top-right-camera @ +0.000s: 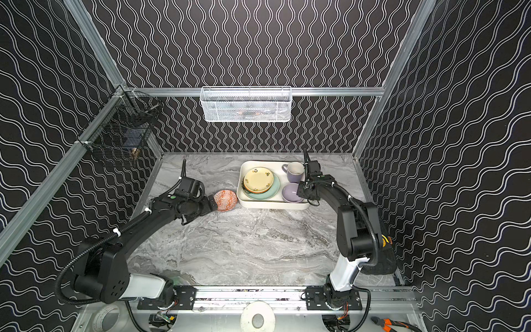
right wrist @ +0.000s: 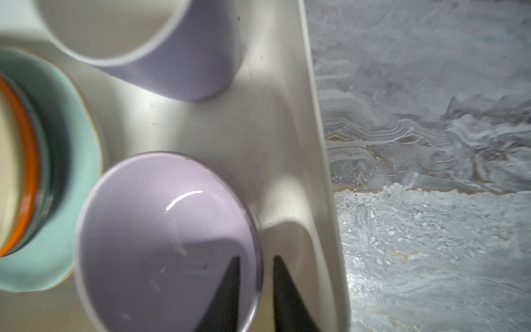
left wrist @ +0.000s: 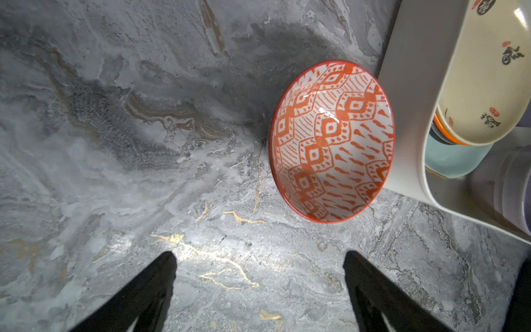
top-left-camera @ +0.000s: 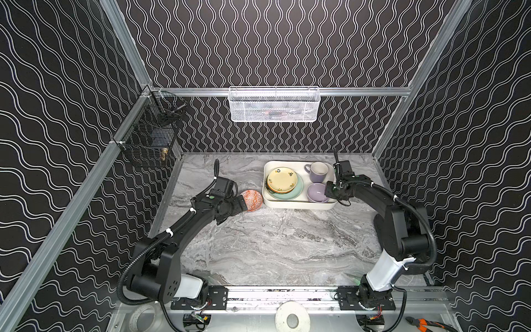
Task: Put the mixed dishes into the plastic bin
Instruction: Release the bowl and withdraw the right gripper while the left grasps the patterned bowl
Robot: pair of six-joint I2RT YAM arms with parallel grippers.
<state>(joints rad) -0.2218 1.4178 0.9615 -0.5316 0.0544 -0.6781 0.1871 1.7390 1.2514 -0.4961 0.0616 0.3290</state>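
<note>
The glazed red-patterned ceramic bowl (left wrist: 330, 140) is leaned against the left outer wall of the cream plastic bin (top-left-camera: 298, 204) on the marble tabletop (top-left-camera: 273, 244). It is judged rigid, slick and breakable, best pinched across its raised rim. The left gripper (left wrist: 258, 255) is spread wide. The right gripper (right wrist: 256, 258) is set astride the rim of the lilac bowl (right wrist: 161, 230) in the bin; whether that rim is pinched cannot be told.

I see the grey marble tabletop (top-left-camera: 273, 244) carrying two things directly: the cream-white plastic bin (top-left-camera: 298, 206) near the middle of its back edge, and the red-patterned bowl (top-left-camera: 253, 199), tilted on the marble, right against the bin's left outer wall.
</note>
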